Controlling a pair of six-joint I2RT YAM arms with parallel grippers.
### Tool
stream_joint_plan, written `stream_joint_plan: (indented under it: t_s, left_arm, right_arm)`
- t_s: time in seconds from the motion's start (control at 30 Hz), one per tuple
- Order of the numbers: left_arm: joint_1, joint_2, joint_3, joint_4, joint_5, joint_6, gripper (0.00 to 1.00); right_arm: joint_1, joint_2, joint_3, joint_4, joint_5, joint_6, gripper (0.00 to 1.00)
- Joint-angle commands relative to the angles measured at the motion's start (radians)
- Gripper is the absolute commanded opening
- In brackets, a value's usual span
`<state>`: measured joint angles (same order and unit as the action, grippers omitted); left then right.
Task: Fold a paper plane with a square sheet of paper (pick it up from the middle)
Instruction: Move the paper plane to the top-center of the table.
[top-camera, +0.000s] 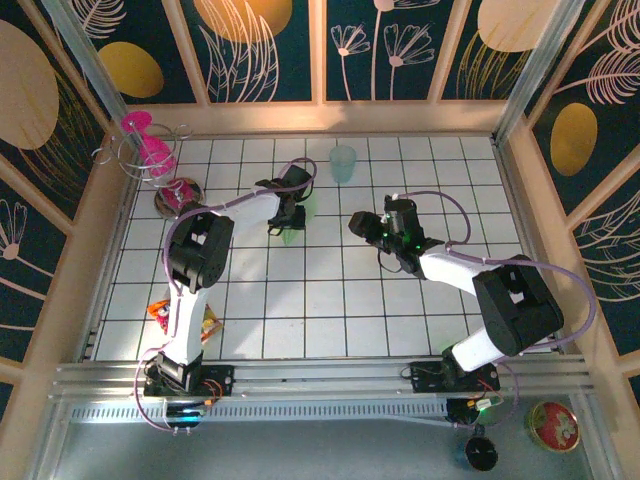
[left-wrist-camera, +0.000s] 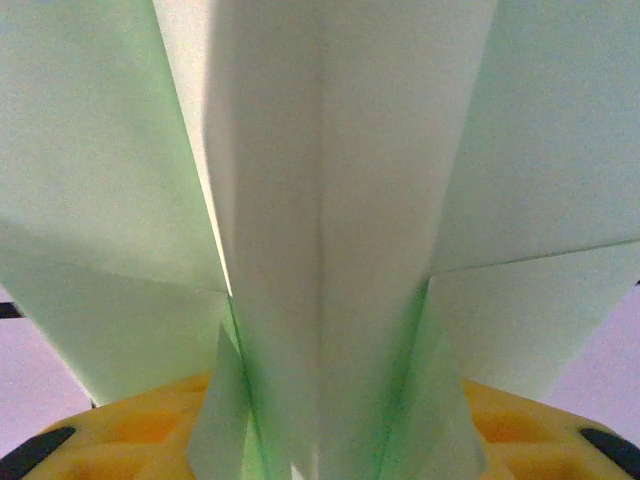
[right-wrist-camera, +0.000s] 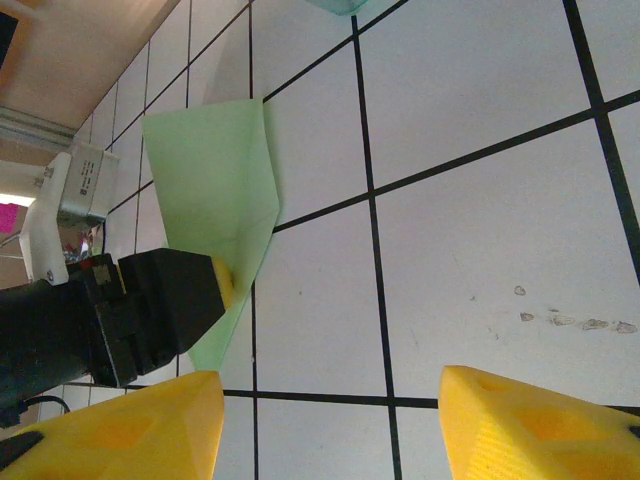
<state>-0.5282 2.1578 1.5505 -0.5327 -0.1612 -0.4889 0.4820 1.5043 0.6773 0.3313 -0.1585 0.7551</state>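
The left tool (top-camera: 288, 225) straddles the paper plane (left-wrist-camera: 320, 200), centre-left in the top view; its grip I cannot tell. If it lets go, the folds could spring open. The right tool (right-wrist-camera: 330, 400) gapes empty.

- In the left wrist view, the paper plane (left-wrist-camera: 320, 200) is sitting so close that it is blurring, and its wings are running off the top and both sides.
- From above, the left gripper (top-camera: 287, 222) is covering most of the plane, so you are not seeing whether its jaws are pinching it.
- In the right wrist view, the top edge is cutting off the cup (right-wrist-camera: 338, 4).
- The left arm (top-camera: 200, 250) is hiding part of the snack packet (top-camera: 158, 310).
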Motion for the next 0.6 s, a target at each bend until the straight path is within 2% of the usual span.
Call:
stream_joint_plan:
  t_s: [0.0,0.37,0.57]
  left_arm:
    - [0.004,0.063,-0.005,0.007,-0.018,-0.053,0.49]
    - [0.022,0.072,0.013,0.048,0.019,-0.077,0.51]
    - [0.022,0.056,-0.003,0.047,0.02,-0.073,0.52]
  right_arm:
    - [-0.008,0.012,-0.015,0.002,-0.009,-0.022,0.59]
    - [-0.007,0.029,-0.014,0.002,-0.007,-0.017,0.59]
    - [-0.008,0.032,-0.015,0.005,-0.004,-0.017,0.64]
